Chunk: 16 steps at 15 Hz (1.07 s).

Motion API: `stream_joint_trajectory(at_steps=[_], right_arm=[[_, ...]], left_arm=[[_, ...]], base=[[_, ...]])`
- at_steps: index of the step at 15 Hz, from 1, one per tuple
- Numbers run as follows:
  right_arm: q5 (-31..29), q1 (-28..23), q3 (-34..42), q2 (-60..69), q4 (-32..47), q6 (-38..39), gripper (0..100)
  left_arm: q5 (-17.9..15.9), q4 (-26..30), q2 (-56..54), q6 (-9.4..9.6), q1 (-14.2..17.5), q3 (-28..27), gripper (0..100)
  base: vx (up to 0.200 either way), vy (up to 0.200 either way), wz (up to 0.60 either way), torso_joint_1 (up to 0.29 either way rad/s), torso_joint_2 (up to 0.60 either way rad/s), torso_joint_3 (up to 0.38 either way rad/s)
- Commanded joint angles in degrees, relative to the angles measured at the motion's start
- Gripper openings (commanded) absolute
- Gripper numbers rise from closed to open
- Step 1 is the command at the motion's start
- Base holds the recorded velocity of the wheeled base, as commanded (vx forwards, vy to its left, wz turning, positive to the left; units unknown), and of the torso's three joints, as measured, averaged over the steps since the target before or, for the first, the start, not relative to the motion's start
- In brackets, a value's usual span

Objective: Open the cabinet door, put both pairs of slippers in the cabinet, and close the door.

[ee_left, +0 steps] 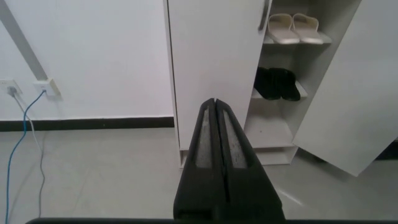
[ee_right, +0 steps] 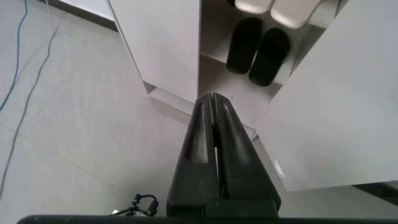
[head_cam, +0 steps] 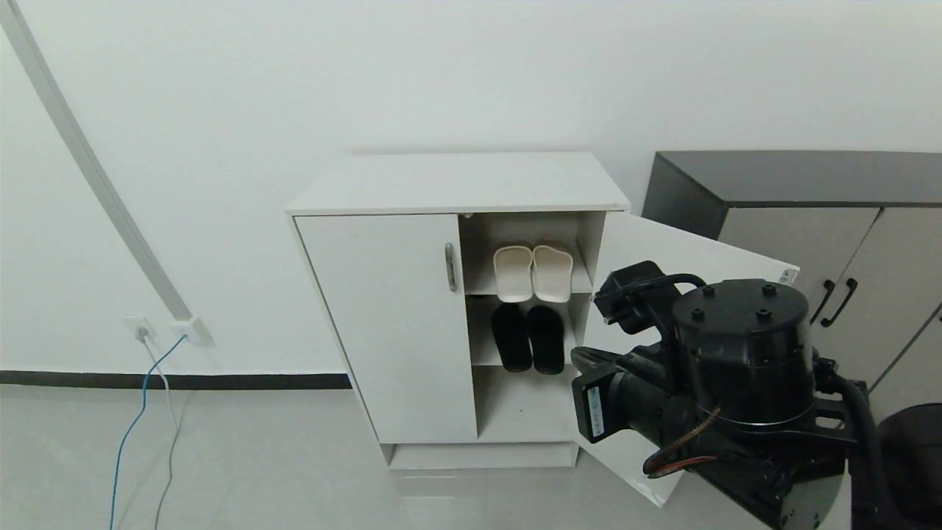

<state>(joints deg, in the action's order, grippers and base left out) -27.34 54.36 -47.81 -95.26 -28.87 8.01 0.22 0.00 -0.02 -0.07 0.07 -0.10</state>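
The left gripper (ee_left: 214,107), its two black fingers pressed together on nothing, points toward the closed left door (head_cam: 383,324) of the white wooden cabinet (head_cam: 456,184). The right gripper (ee_right: 213,99), likewise pressed together and empty, hangs above the pale tiled floor (head_cam: 280,471) before the cabinet's open side. The right door (head_cam: 647,239) stands swung wide to the robot's right, with the black right arm (head_cam: 736,353) in front of its lower part. Inside, the pair of white slippers (head_cam: 533,272) lies on the top shelf and the pair of black slippers (head_cam: 527,337) on the shelf below, heels outward. A dark grey sideboard (head_cam: 795,177) stands just beyond the open door. To the left, a blue cable (head_cam: 132,427) and a grey cable (head_cam: 171,442) trail from wall sockets (head_cam: 140,326) under a slanting white conduit (head_cam: 88,162).
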Motion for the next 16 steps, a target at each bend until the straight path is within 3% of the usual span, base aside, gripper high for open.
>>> stream_joint_trajectory(at_steps=[1, 16], right_arm=[[0.01, 0.05, 0.0, -0.19, -0.05, -0.01, 0], [-0.08, -1.01, 0.79, -0.02, -0.14, -0.45, 0]], left_arm=[[0.04, 0.0, 0.11, -0.01, 0.01, 0.01, 0], [0.04, 0.0, 0.02, -0.1, 0.01, 0.01, 0]], base=[[0.0, 0.0, 0.0, 0.203, -0.52, -0.325], [0.0, 0.0, 0.0, 0.229, -0.54, -0.307]])
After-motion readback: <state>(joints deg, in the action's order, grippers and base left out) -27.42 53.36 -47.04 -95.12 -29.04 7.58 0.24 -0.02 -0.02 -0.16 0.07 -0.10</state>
